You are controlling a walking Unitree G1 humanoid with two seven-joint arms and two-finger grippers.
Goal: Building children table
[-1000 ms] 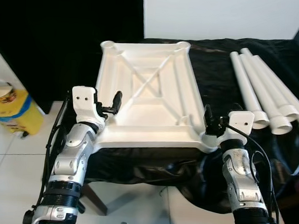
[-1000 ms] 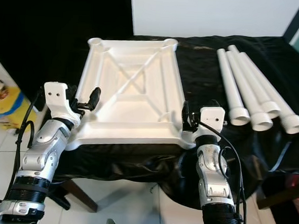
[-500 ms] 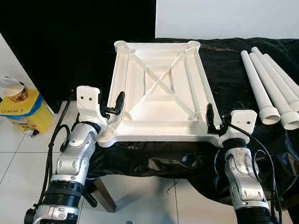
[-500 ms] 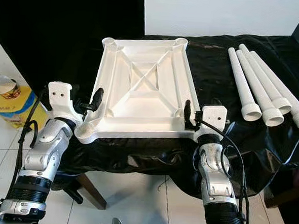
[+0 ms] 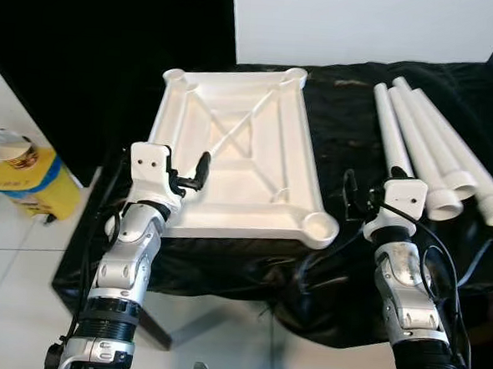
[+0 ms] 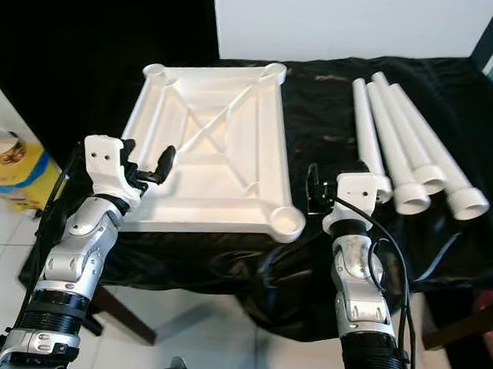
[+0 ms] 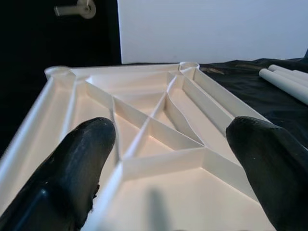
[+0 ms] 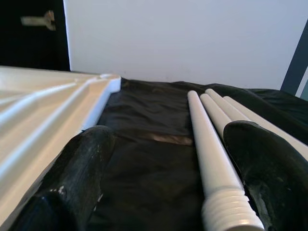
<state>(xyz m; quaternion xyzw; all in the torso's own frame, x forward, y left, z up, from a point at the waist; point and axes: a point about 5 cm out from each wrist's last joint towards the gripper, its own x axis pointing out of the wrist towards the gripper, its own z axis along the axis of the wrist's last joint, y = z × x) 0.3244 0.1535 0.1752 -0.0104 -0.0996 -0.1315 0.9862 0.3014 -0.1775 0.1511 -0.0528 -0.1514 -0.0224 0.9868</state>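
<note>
Both arms forward, jaws apart

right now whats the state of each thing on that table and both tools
tabletop panel: upside down, ribs up, flat on the black cloth, no legs fitted
table legs: lying loose side by side, right of the panel
left tool: open, over the panel's near left edge
right tool: open, over cloth, pointing at the legs

White table top's (image 5: 231, 163) near-left corner hidden behind left claw (image 5: 199, 169), yellow container (image 5: 20, 183) cut off by edge
</note>
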